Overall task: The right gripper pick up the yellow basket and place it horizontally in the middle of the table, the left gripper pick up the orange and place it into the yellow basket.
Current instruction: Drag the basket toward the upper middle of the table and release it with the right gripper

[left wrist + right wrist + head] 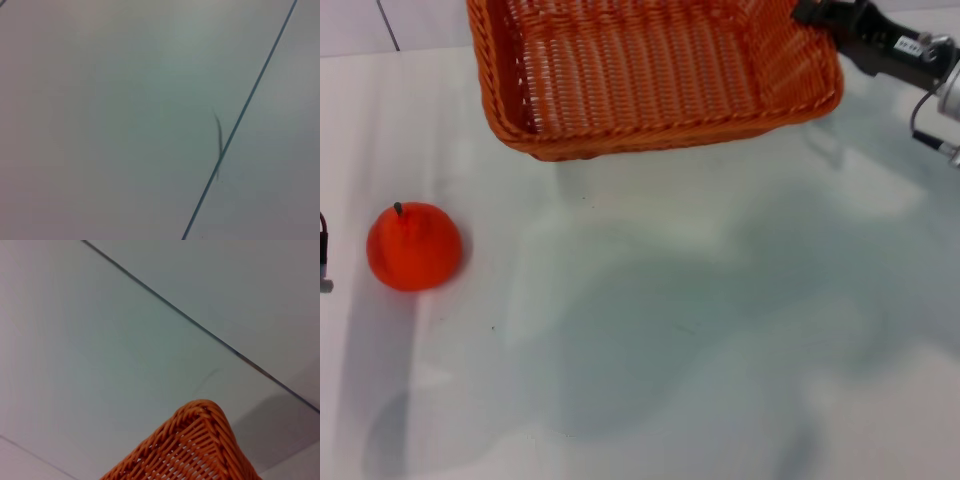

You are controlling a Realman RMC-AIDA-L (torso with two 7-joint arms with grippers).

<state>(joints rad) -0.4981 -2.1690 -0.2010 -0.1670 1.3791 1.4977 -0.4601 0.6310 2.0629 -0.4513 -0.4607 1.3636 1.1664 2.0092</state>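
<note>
The yellow basket (650, 75) is an orange-brown woven basket at the far middle of the white table (700, 330). It looks lifted, with a shadow below its near rim. My right gripper (812, 14), black on a silver wrist, is shut on the basket's right rim. The right wrist view shows one basket corner (200, 445) against the white wall. The orange (414, 246), with a short dark stem, sits on the table at the near left, apart from the basket. Only a sliver of my left gripper (324, 262) shows at the left edge, just left of the orange.
A thin dark seam line crosses the white wall in the left wrist view (240, 115) and in the right wrist view (200, 327). A thin cable (925, 130) hangs by the right wrist.
</note>
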